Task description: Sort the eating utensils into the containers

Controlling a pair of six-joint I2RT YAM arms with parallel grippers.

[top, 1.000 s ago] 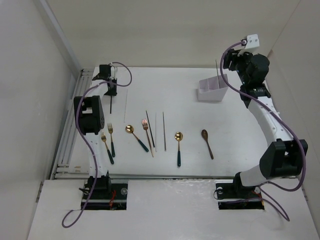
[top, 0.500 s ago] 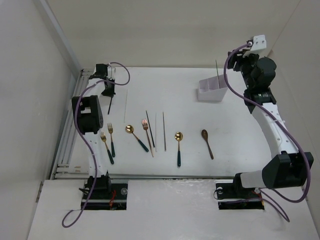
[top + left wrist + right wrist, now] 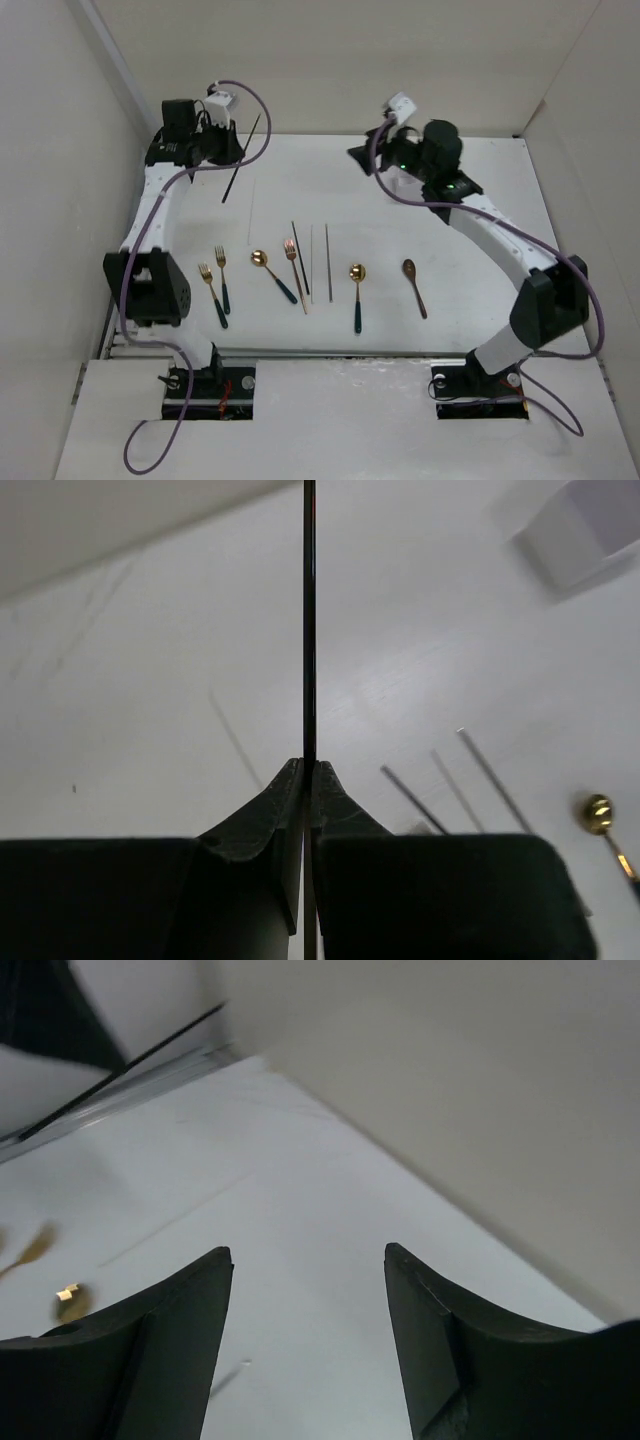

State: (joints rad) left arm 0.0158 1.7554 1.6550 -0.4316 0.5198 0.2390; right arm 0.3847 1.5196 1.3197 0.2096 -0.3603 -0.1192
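Note:
My left gripper (image 3: 228,150) is raised at the back left, shut on a thin dark chopstick (image 3: 242,158) that slants up past the fingers; it runs straight up in the left wrist view (image 3: 309,630). My right gripper (image 3: 362,155) is open and empty above the back middle, its jaws wide apart (image 3: 308,1255). The white box (image 3: 585,530) shows at the left wrist view's top right; the right arm partly hides it from above. On the table lie two teal-handled forks (image 3: 215,285), a gold spoon (image 3: 268,270), a copper fork (image 3: 294,262), loose chopsticks (image 3: 327,262), another gold spoon (image 3: 357,290) and a brown spoon (image 3: 415,285).
White walls close in the table at the left, back and right. A metal rail (image 3: 130,290) runs along the left edge. Purple cables (image 3: 250,110) loop off both arms. The right arm's links (image 3: 490,225) stretch over the back right of the table.
The left arm has lifted and swung the chopstick up off the back-left table. The right arm has swung left, from beside the box to the back middle.

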